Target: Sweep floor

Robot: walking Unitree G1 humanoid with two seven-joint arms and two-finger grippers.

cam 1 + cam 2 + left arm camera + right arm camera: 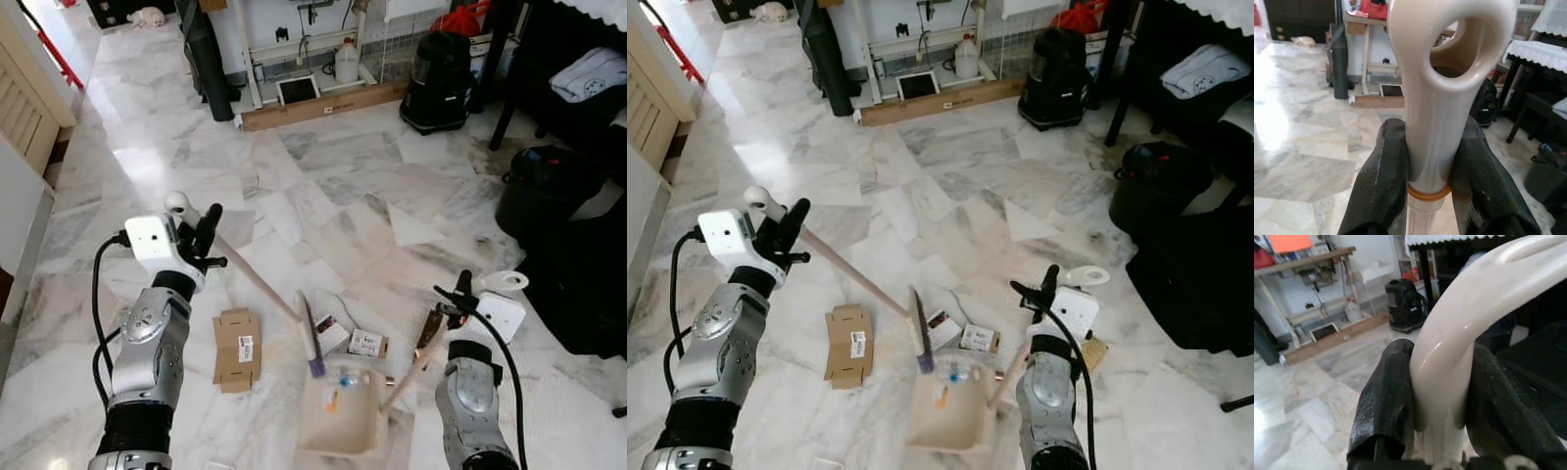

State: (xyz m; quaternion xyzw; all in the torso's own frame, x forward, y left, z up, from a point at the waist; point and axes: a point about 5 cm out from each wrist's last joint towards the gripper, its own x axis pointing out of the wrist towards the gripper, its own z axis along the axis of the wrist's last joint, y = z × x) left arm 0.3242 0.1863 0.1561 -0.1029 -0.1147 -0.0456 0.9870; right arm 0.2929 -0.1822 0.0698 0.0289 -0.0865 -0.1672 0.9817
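**Marble floor, broom and dustpan both in hand**

Marble floor (pixel 333 166), pale with grey veins, spreads across the room to a workbench at the far side. A black vacuum cleaner (pixel 438 80) stands far right, and a black bin (pixel 542 196) sits nearer on the right.

Near the middle, the cream dustpan (pixel 340 411) rests on the floor with small coloured scraps inside. Its long handle rises rightward to the right gripper (pixel 460 294), whose jaws are clamped on the handle's looped end.

The broom (pixel 257 278) slants from upper left down to its bristle head (pixel 313 338), which touches the floor at the dustpan's far edge. The left gripper (pixel 204 235) has its jaws pressed tight around the broom's handle, just below the hanging loop.

A flattened cardboard box (pixel 237 348) lies left of the dustpan; two small cartons (pixel 351 340) lie just beyond it.
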